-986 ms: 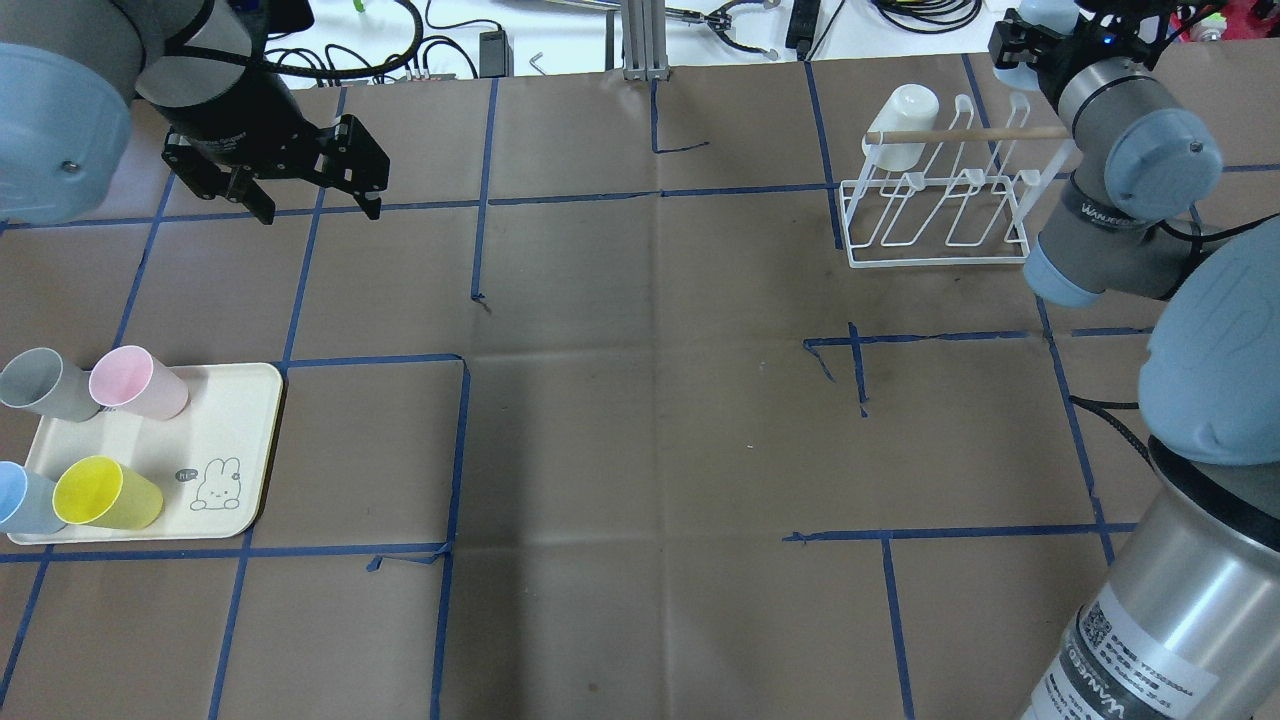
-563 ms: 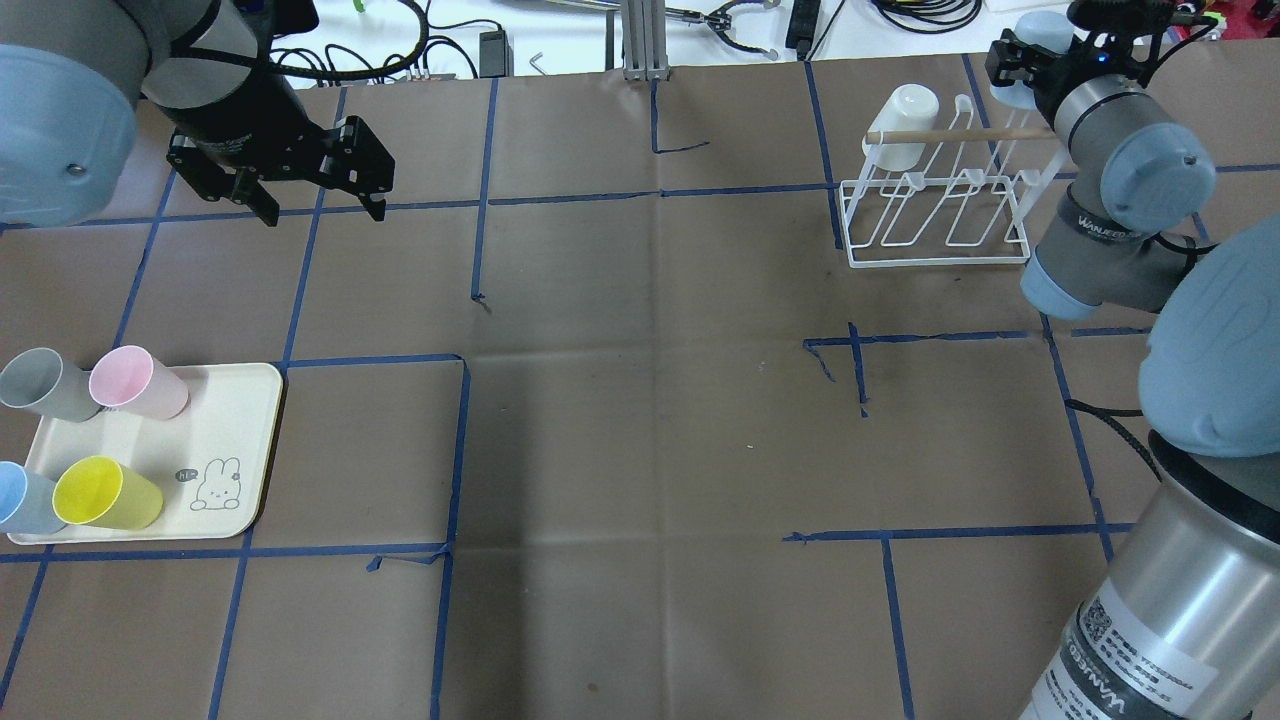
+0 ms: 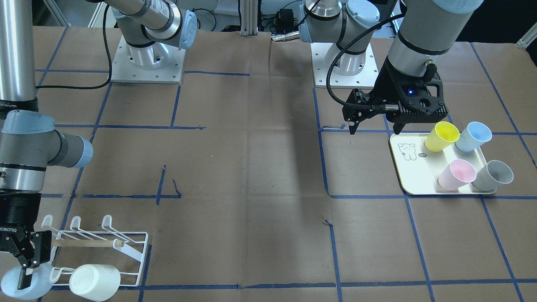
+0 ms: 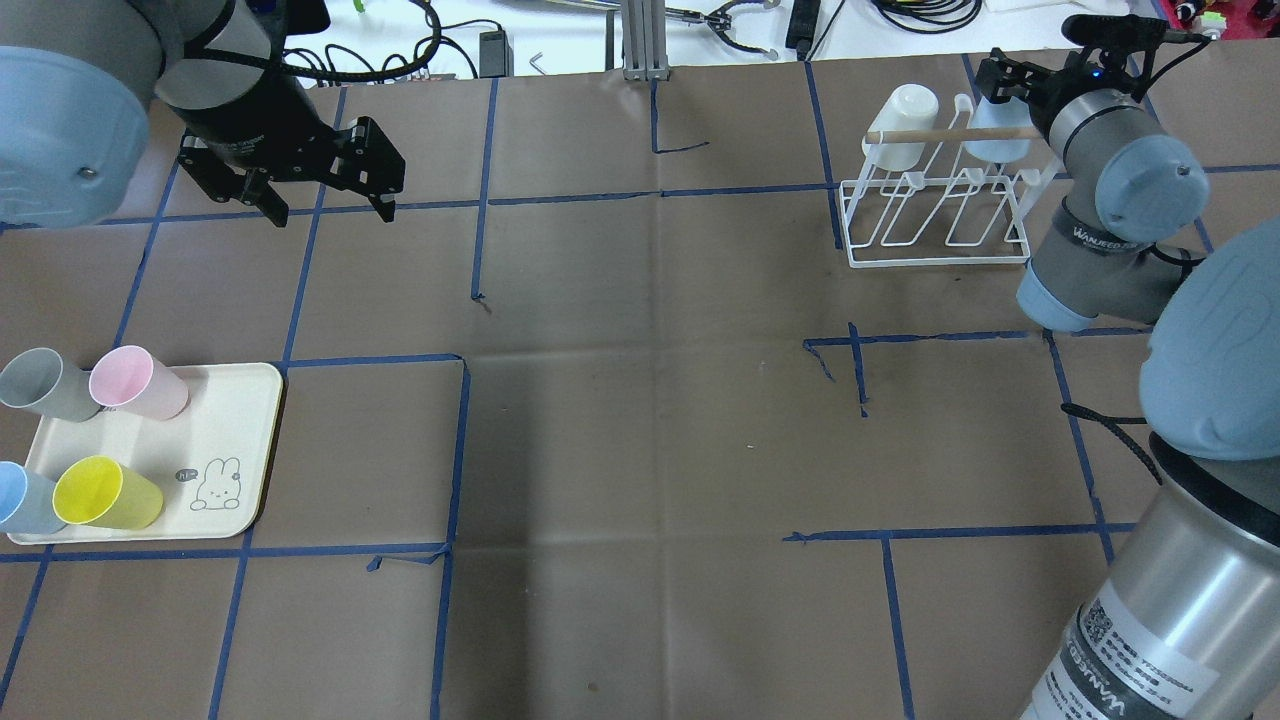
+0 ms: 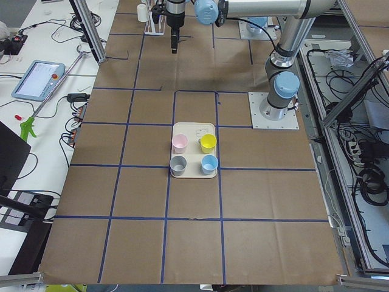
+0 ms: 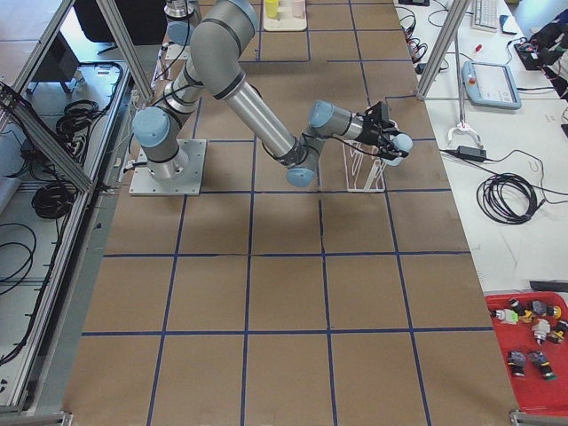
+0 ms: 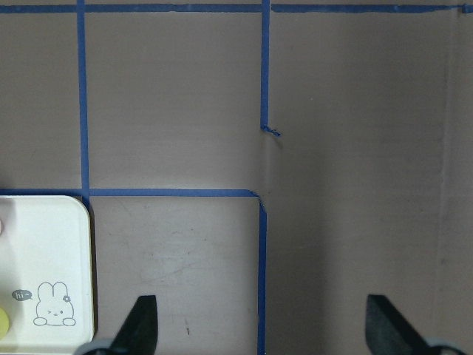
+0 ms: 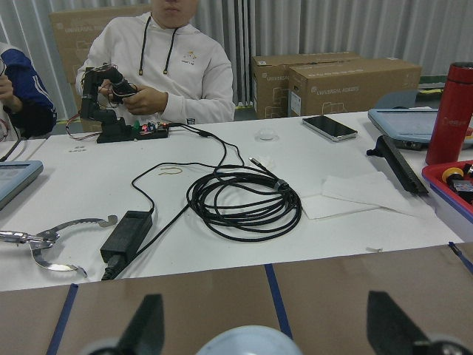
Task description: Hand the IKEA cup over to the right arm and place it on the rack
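A pale blue cup sits upturned at the right end of the white wire rack, behind its wooden rod and in line with a white cup. My right gripper, on the right arm, hovers just above and behind the blue cup. In the right wrist view its fingers stand wide apart and the cup's top shows low between them without touching. The front view shows the gripper over the cup. My left gripper is open and empty, far left.
A cream tray with a rabbit drawing lies at the near left. It holds yellow, pink, grey and blue cups standing upright. Cables and operators are beyond the far table edge.
My right arm moved down toward the rack, and the blue cup went down with it onto the rack's right end. My left gripper drifted slightly right.
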### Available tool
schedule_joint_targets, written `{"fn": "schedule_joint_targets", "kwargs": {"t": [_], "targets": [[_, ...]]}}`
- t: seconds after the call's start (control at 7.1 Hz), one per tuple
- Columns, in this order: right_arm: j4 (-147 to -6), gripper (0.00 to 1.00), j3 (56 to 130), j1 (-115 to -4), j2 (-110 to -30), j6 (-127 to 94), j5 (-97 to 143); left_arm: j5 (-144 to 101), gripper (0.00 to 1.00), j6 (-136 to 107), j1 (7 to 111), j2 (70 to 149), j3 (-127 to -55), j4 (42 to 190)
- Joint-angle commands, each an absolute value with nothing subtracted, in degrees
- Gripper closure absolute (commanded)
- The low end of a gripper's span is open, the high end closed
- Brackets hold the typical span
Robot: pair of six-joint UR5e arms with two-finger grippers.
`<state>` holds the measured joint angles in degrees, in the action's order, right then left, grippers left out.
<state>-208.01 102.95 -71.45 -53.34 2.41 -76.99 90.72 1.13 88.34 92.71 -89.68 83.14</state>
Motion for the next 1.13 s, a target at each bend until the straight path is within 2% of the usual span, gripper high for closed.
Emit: {"fn": "schedule_joint_targets", "kwargs": {"t": [0.0,0.14,0.56,0.99], "targets": [[-206.81,0.00,102.75,-71.72,-54.05,2.11,-77.08,90.70,0.00,1.67,87.72,92.29,-89.91,83.14],[-205.15,0.00,102.74,-71.98,-54.92,2.11,-77.08,90.70,0.00,1.67,87.54,92.29,-89.91,83.23],[-189.54,0.00,102.83,-72.42,-65.53,2.11,-77.08,90.62,0.00,1.67,87.54,92.20,-89.91,83.23],[-163.23,0.00,102.31,-75.22,-75.99,2.02,-77.17,90.53,0.00,1.32,87.54,92.20,-90.00,83.32]]}}
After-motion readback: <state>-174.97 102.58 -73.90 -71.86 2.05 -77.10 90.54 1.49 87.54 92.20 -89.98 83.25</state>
